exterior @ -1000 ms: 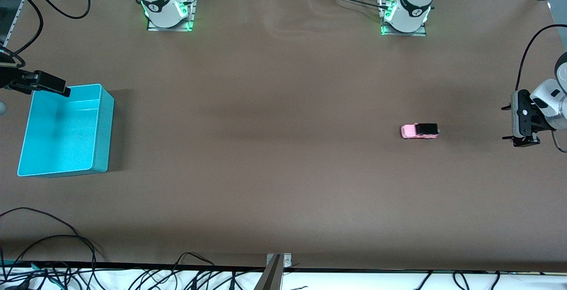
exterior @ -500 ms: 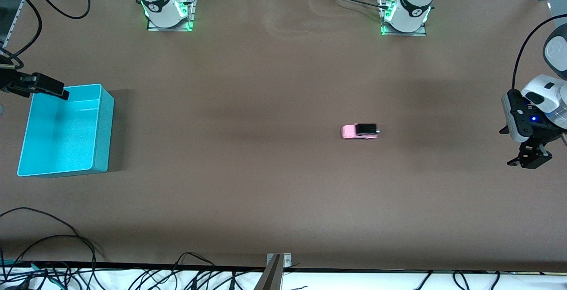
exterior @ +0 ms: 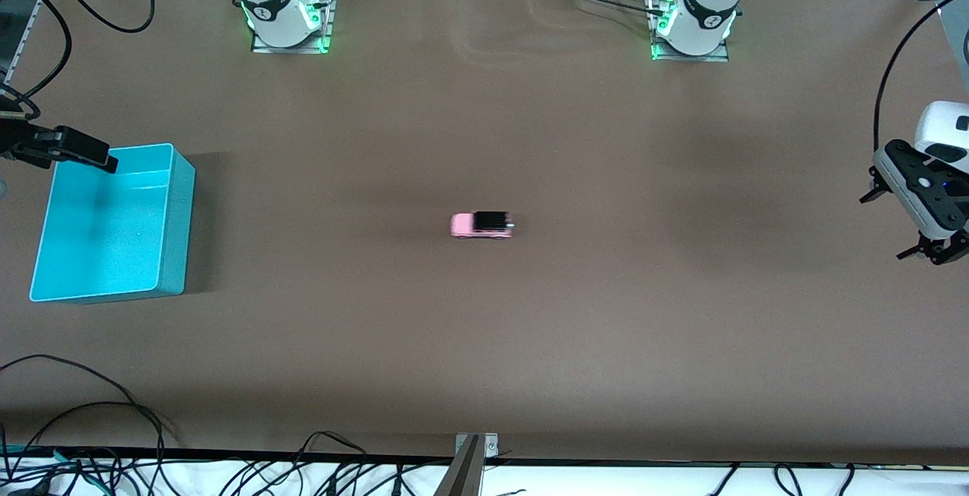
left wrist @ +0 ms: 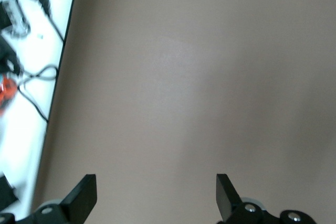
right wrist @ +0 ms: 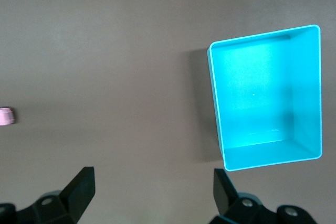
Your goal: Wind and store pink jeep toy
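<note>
The pink jeep toy [exterior: 482, 225], light pink with a black roof, stands on its wheels on the brown table near the middle, pink end toward the turquoise bin [exterior: 176, 223]. It also shows at the edge of the right wrist view [right wrist: 5, 116]. The bin is empty and sits at the right arm's end of the table; it shows in the right wrist view [right wrist: 265, 98] too. My left gripper [exterior: 882, 227] hangs open and empty over the table's edge at the left arm's end, with its fingers [left wrist: 84, 196] wide apart. My right gripper [exterior: 106, 159] is open and empty, up by the bin's farther corner.
The two arm bases [exterior: 284, 15] [exterior: 693, 23] stand along the table's farther edge. Loose cables [exterior: 91, 435] lie along the nearer edge. The left wrist view shows bare table and cables [left wrist: 37, 77] off its edge.
The jeep has rolled on its own across the table from the left arm's end toward the bin. The left gripper has swung and turned at the table's edge. The right gripper has barely moved.
</note>
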`<act>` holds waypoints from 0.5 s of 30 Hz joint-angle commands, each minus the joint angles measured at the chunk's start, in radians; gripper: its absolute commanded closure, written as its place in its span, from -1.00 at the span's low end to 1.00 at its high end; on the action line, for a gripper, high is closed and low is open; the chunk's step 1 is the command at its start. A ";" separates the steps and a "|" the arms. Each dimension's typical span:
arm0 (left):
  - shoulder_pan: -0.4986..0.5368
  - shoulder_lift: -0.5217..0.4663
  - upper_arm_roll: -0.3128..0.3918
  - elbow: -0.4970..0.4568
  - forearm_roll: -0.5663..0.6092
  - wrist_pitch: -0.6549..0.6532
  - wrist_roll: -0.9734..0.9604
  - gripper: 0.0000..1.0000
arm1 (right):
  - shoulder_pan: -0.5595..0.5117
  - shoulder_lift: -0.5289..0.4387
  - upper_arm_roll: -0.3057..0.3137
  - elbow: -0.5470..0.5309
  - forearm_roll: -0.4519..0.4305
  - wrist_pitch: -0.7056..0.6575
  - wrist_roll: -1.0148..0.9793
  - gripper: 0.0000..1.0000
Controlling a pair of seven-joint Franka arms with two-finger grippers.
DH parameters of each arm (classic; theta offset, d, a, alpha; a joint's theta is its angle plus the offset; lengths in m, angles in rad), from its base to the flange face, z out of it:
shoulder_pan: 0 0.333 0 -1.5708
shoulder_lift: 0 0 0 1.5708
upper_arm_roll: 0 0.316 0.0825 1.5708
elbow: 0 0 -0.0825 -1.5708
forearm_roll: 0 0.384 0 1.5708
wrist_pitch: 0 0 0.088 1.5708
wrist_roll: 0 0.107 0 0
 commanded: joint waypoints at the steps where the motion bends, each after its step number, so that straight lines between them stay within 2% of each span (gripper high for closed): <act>1: 0.003 -0.003 -0.021 0.063 0.050 -0.114 -0.279 -1.00 | -0.004 0.005 0.002 0.010 0.019 0.002 -0.003 -1.00; 5: 0.003 -0.013 -0.022 0.077 0.053 -0.186 -0.476 -1.00 | 0.002 0.004 0.008 0.010 0.019 0.003 0.000 -1.00; 11: 0.003 -0.023 -0.035 0.077 0.058 -0.205 -0.577 -1.00 | 0.023 0.002 0.009 0.000 0.017 0.005 0.003 -1.00; 15: 0.003 -0.029 -0.039 0.077 0.058 -0.229 -0.671 -1.00 | 0.020 0.001 0.016 -0.062 0.017 0.037 -0.012 -1.00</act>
